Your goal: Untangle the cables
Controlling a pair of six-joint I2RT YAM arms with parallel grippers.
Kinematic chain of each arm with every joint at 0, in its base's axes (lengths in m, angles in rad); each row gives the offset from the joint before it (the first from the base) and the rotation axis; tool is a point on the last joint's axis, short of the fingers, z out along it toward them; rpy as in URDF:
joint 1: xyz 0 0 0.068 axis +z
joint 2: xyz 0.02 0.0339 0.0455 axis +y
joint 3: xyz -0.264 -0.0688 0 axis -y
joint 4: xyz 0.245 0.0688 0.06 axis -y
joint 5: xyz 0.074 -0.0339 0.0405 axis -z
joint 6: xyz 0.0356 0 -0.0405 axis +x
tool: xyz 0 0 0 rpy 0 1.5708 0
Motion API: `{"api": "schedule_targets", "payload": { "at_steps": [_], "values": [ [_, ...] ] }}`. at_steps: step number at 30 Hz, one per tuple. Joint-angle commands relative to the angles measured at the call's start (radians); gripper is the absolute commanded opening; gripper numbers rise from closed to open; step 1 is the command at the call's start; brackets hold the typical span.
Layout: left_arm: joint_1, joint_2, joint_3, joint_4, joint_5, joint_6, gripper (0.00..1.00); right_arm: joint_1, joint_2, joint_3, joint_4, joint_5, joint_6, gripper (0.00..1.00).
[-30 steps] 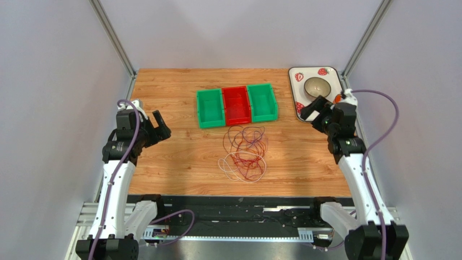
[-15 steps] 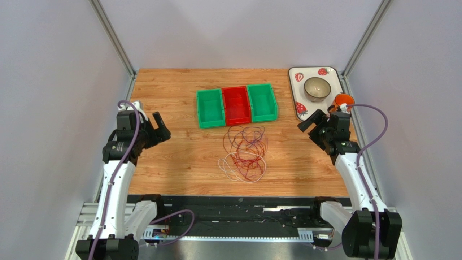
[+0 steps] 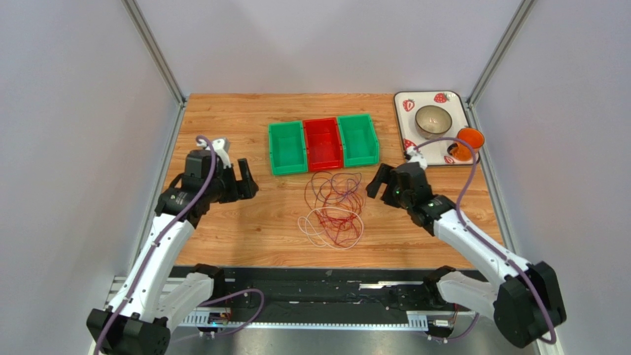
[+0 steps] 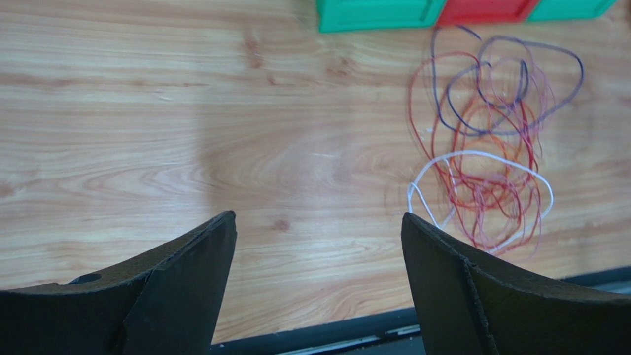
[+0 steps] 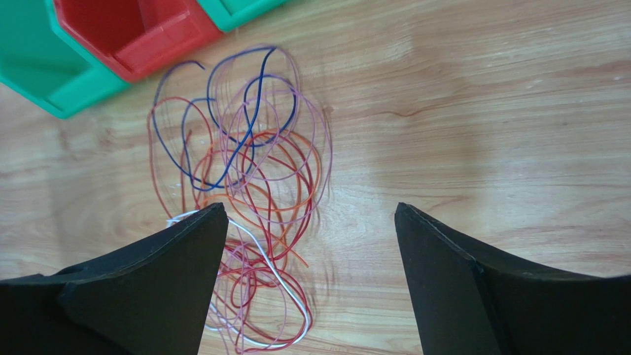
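Note:
The cables (image 3: 335, 208) lie in a tangled heap of thin red, dark, pinkish, orange and white loops on the wooden table, just in front of the bins. They also show in the left wrist view (image 4: 485, 144) and the right wrist view (image 5: 248, 185). My left gripper (image 3: 243, 180) is open and empty, hovering to the left of the heap. My right gripper (image 3: 378, 182) is open and empty, close to the heap's right side. In the right wrist view my right gripper (image 5: 311, 222) has its left finger over the heap's edge.
A row of bins, green (image 3: 286, 148), red (image 3: 323, 143) and green (image 3: 358, 139), stands just behind the cables. A strawberry-patterned tray (image 3: 405, 103) with a metal bowl (image 3: 433, 120) sits at the back right, an orange cup (image 3: 468, 140) beside it.
Both arms have swung inward towards the cables. The right gripper came from beside the tray to the heap's right side; the left gripper moved right. The cables have not moved.

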Motion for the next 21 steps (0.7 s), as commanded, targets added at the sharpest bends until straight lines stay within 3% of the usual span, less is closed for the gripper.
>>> {"api": "schedule_targets", "payload": {
  "at_steps": [1,7,13,21],
  "values": [
    [-0.126,-0.022,-0.004,-0.009,-0.111,-0.044,0.90,0.135,0.117,0.039,0.064,0.258,0.024,0.88],
    [-0.232,0.041,0.007,0.017,-0.146,-0.053,0.82,0.163,0.194,-0.010,0.151,0.223,0.035,0.87],
    [-0.383,0.137,0.027,0.129,-0.217,-0.090,0.82,0.159,0.186,-0.022,0.173,0.218,0.033,0.88],
    [-0.555,0.461,0.191,0.184,-0.302,-0.101,0.79,0.128,0.137,-0.062,0.168,0.235,0.088,0.87]
  ]
}}
